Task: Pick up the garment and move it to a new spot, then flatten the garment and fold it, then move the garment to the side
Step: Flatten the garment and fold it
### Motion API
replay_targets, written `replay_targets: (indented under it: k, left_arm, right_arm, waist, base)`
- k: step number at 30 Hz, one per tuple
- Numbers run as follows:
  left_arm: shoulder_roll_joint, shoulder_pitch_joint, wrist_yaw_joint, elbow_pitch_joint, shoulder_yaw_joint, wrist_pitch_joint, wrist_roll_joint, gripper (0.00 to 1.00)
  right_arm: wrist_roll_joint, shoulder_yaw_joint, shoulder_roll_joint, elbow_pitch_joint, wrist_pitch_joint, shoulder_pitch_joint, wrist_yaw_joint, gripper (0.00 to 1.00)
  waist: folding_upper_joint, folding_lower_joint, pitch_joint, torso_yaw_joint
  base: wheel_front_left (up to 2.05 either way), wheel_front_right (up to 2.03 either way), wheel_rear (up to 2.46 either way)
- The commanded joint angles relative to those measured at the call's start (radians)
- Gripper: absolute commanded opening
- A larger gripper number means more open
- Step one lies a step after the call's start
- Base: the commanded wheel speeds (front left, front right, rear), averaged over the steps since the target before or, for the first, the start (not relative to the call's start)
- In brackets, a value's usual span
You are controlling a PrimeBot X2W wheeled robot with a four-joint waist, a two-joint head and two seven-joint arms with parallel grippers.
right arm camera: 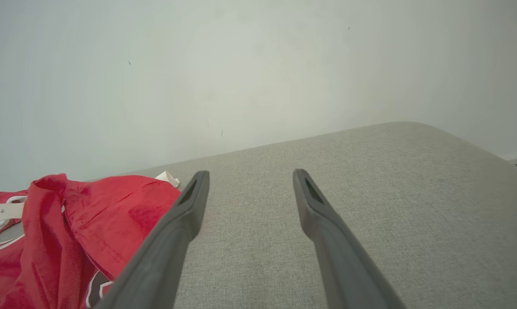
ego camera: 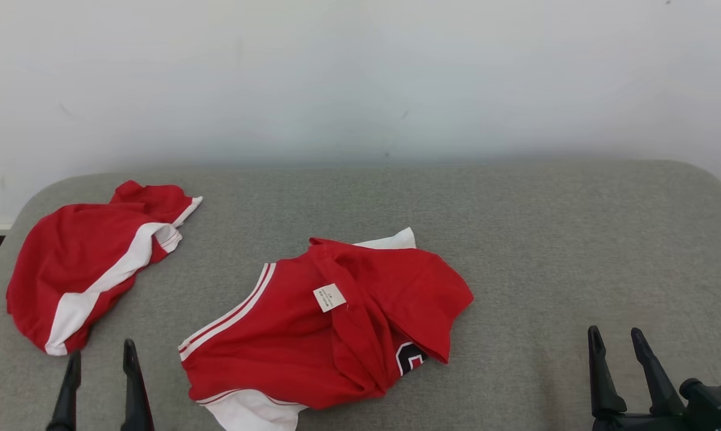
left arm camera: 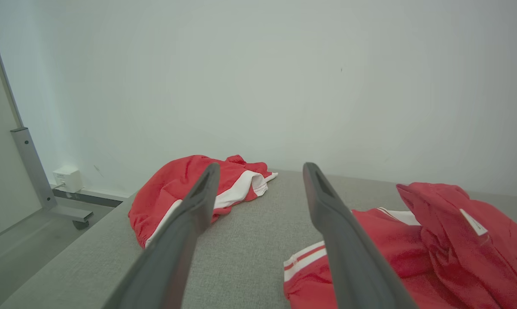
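Observation:
A crumpled red garment (ego camera: 330,329) with white trim and a white label lies in the middle of the grey table (ego camera: 546,239), near the front edge. It also shows in the left wrist view as the garment (left arm camera: 434,249) and in the right wrist view as the garment (right arm camera: 69,231). My left gripper (ego camera: 100,356) stands open at the lower left, to the left of the garment, holding nothing. In its own view, the left gripper (left arm camera: 260,169) has bare table between its fingers. My right gripper (ego camera: 615,335) is open at the lower right, well clear of the cloth, as the right gripper (right arm camera: 250,176) also shows.
A second red and white piece of clothing (ego camera: 91,257) lies bunched at the table's far left, near the edge. A pale wall (ego camera: 360,78) runs behind the table. A metal stand on a castor (left arm camera: 39,180) and a white box (left arm camera: 67,178) sit on the floor to the left.

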Motion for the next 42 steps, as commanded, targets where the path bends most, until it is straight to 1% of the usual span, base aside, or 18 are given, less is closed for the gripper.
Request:
replay_targets:
  k: [1,4,8,11,12,16,21,25,33,34,35,36,37,38,40,42]
  left_arm:
    - [-0.022,0.037,-0.016,-0.006,0.011,-0.003,0.018,1.0]
    - [-0.037,0.07,-0.052,0.01,0.012,-0.003,0.037,1.0]
    - [-0.059,0.071,-0.076,0.019,0.02,-0.003,0.055,1.0]
    - [-0.068,0.046,-0.092,0.023,0.03,-0.003,0.067,1.0]
    - [-0.068,0.046,-0.092,0.023,0.03,-0.003,0.067,1.0]
    - [-0.08,0.026,-0.102,0.029,0.026,-0.003,0.082,1.0]
    - [-0.093,0.007,-0.12,0.041,0.021,-0.003,0.094,1.0]
    - [-0.102,-0.008,-0.131,0.054,0.016,-0.003,0.099,1.0]
    - [-0.112,-0.039,-0.146,0.079,0.01,-0.003,0.104,1.0]
    - [-0.113,-0.041,-0.147,0.08,0.013,-0.003,0.104,1.0]
    - [-0.114,-0.043,-0.149,0.081,0.013,-0.003,0.105,1.0]
    - [-0.114,-0.044,-0.15,0.081,0.015,-0.003,0.105,1.0]
    - [-0.114,-0.045,-0.151,0.083,0.016,-0.003,0.106,1.0]
    - [-0.115,-0.046,-0.153,0.083,0.017,-0.003,0.107,1.0]
    - [-0.116,-0.047,-0.152,0.084,0.02,-0.003,0.109,1.0]
    - [-0.116,-0.043,-0.152,0.084,0.024,-0.003,0.111,1.0]
  right_arm:
    - [0.004,0.006,-0.004,0.005,0.0,0.007,-0.002,1.0]
    - [0.005,0.027,-0.012,0.017,0.0,0.009,-0.002,1.0]
    - [-0.002,0.07,-0.031,0.026,0.0,-0.015,-0.002,1.0]
    - [0.002,0.143,-0.06,0.042,0.0,-0.05,-0.002,1.0]
    - [0.002,0.143,-0.06,0.042,0.0,-0.05,-0.002,1.0]
    - [0.015,0.271,-0.096,0.1,0.0,-0.128,-0.002,1.0]
    - [0.033,0.421,-0.113,0.21,0.001,-0.256,-0.002,1.0]
    - [0.042,0.521,-0.106,0.312,0.005,-0.356,-0.002,1.0]
    - [0.06,0.627,-0.099,0.531,0.003,-0.488,-0.002,1.0]
    - [0.06,0.641,-0.098,0.553,0.002,-0.5,-0.002,0.99]
    - [0.065,0.653,-0.097,0.579,0.003,-0.508,-0.002,0.84]
    - [0.073,0.663,-0.093,0.601,0.003,-0.514,-0.002,0.36]
    - [0.076,0.672,-0.092,0.623,0.002,-0.523,-0.002,0.1]
    - [0.077,0.68,-0.093,0.645,0.002,-0.534,-0.002,0.0]
    - [0.077,0.678,-0.098,0.681,-0.001,-0.558,-0.002,0.0]
    - [0.092,0.668,-0.091,0.691,-0.001,-0.571,-0.002,0.0]
  waist:
    - [0.0,0.0001,-0.001,0.024]
    - [0.0,0.0001,0.001,0.038]
    - [0.0,0.0001,0.005,0.053]
    - [0.0,0.0001,0.01,0.065]
    - [0.0,0.0001,0.01,0.065]
    - [0.0,0.0001,0.017,0.083]
    - [0.0,0.0001,0.031,0.113]
    - [0.0,0.0001,0.048,0.145]
    - [0.0,0.0001,0.071,0.212]
    - [0.0,0.0001,0.072,0.217]
    - [0.0,0.0001,0.074,0.222]
    - [0.0,0.0001,0.076,0.225]
    - [0.0,0.0001,0.077,0.227]
    - [0.0,0.0001,0.079,0.229]
    - [0.0,0.0001,0.08,0.229]
    - [0.0,0.0001,0.077,0.225]
  base:
    - [0.0,0.0,0.0]
    - [0.0,0.0,0.0]
    - [0.0,0.0,0.0]
    - [0.0,0.0,0.0]
    - [0.0,0.0,0.0]
    - [0.0,0.0,0.0]
    - [0.0,0.0,0.0]
    - [0.0,0.0,0.0]
    - [0.0,0.0,0.0]
    - [0.0,0.0,0.0]
    - [0.0,0.0,0.0]
    - [0.0,0.0,0.0]
    - [0.0,0.0,0.0]
    - [0.0,0.0,0.0]
    - [0.0,0.0,0.0]
    - [0.0,0.0,0.0]
